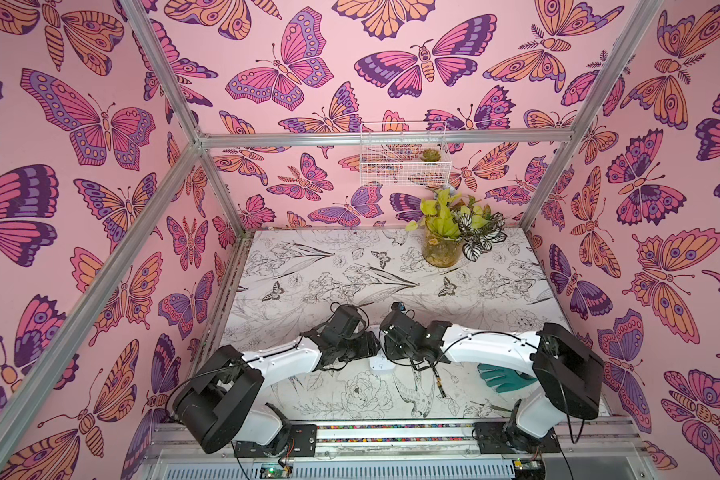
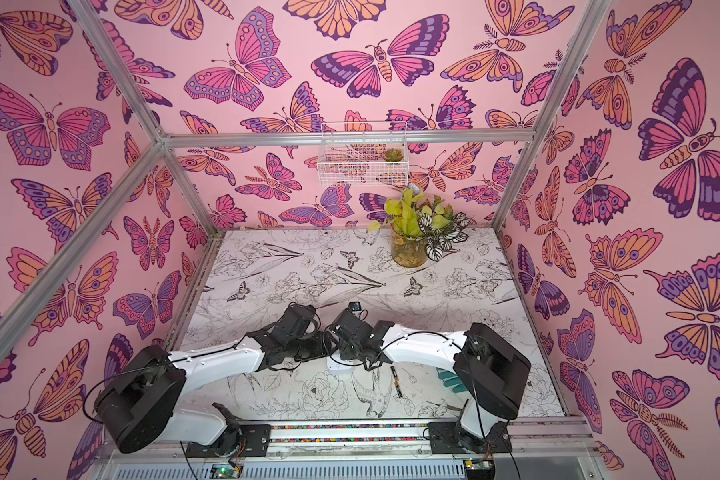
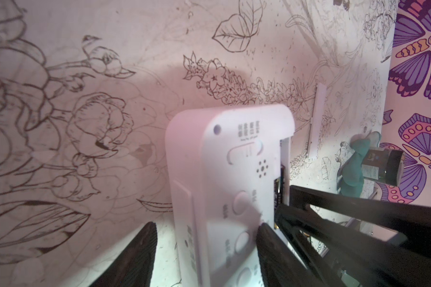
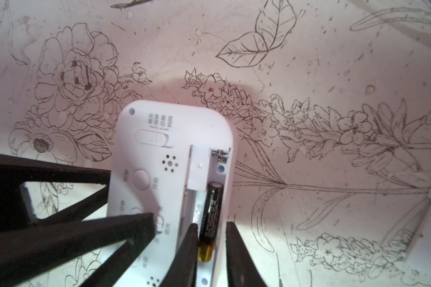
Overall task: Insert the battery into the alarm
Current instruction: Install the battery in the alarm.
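Observation:
The white alarm [image 3: 234,161] lies back-up on the table, its battery compartment open. In both top views only a small part of it [image 1: 381,365] [image 2: 336,366] shows between the two wrists. A black battery [image 4: 210,218] with a gold end lies in the outer slot. My right gripper [image 4: 210,248] stands narrowly open around it: one finger [image 4: 187,251] is against the battery, the other is outside the alarm's side wall. My left gripper [image 3: 204,251] is open. One of its fingers [image 3: 271,251] rests on the alarm's back, and the other stands apart on the table.
A teal glove [image 1: 501,376] lies under the right arm, with a dark jar [image 3: 381,166] beside it. A thin dark stick [image 1: 438,381] lies on the table near the alarm. A white cover strip [image 3: 317,111] lies further off. A plant jar [image 1: 441,249] and wire basket [image 1: 404,153] stand at the back.

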### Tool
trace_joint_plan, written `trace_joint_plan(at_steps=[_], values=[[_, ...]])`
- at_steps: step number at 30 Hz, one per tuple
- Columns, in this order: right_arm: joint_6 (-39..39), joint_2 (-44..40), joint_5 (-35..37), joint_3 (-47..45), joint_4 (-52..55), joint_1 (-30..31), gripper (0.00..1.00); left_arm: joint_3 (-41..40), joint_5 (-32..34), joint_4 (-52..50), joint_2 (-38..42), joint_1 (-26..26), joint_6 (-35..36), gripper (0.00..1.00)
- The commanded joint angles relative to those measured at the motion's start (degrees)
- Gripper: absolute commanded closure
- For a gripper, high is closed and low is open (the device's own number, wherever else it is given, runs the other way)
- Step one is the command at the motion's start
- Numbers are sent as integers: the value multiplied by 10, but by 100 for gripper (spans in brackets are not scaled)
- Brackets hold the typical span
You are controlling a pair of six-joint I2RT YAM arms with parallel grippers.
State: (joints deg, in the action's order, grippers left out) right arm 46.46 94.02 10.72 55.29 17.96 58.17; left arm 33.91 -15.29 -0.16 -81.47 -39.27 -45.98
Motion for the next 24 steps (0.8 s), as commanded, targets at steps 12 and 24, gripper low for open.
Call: trace_joint_plan(at_steps=[12,24], values=[[-36,26,25,33,13,-24,77,-7,-22,-22,-31,-1,39,36],[-51,-24,11,23,15,-29,71,-7,-11,-22,-32,-2,32,35]])
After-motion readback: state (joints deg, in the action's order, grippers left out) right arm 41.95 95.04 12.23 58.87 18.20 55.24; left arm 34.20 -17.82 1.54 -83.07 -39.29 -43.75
